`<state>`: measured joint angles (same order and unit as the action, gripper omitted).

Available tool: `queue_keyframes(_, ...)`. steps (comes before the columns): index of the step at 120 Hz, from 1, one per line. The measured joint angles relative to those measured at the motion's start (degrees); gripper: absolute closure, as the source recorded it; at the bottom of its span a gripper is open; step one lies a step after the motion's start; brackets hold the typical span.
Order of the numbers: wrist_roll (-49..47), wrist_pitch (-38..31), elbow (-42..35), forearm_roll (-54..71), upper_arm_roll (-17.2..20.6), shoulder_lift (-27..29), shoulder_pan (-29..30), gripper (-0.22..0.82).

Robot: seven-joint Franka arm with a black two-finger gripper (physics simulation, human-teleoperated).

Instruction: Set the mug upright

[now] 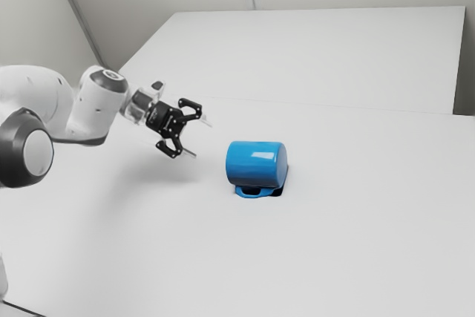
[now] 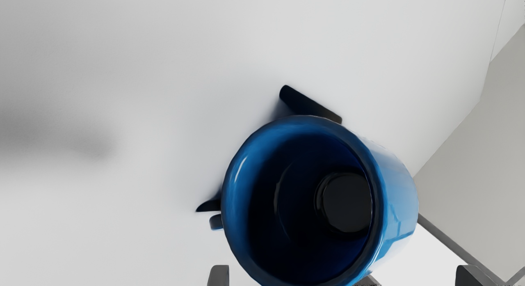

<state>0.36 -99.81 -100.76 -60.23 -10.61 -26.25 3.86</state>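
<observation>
Exterior view, and here's the table (image 1: 356, 257), a broad white top running under everything. Over it comes the arm (image 1: 96, 109), reaching in from the exterior view's left, and at its end the gripper (image 1: 201, 139), up off the surface and apart from its target. Fingers spread wide, nothing between them!

And there's the mug (image 1: 256, 162), blue, lying on its side, its mouth towards the gripper; the wrist view looks right down into it. So this is the approach, I'd say: no grip, no lift, all the righting to do. The next move wants the gripper brought in and lined up on the rim or wall, a firm close, then a lift and a turn to bring that mouth skyward and the base down flat.

What's in the way? A dark piece (image 2: 309, 104) pokes out by the mug, close to the table; what it is, I can't tell. A low finger could catch on it, and it might spoil a level landing. Smallest of all, the handle (image 1: 240, 191), low on the side facing the exterior camera, down near the table. It could snag as the mug rolls, so some height before the turn looks wise.
</observation>
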Motion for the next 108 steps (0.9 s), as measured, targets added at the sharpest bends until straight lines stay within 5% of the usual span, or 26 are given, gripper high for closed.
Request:
queue_keyframes(58,1.2,-6.9,0.2,-12.0,5.8,-4.4,-2.7,0.0)
queue_keyframes(85,1.4,-8.9,0.4,-13.6,6.3,-4.4,-2.6,0.51)
queue_keyframes(108,1.4,-10.2,1.5,-13.6,7.0,-4.2,-3.3,0.69)
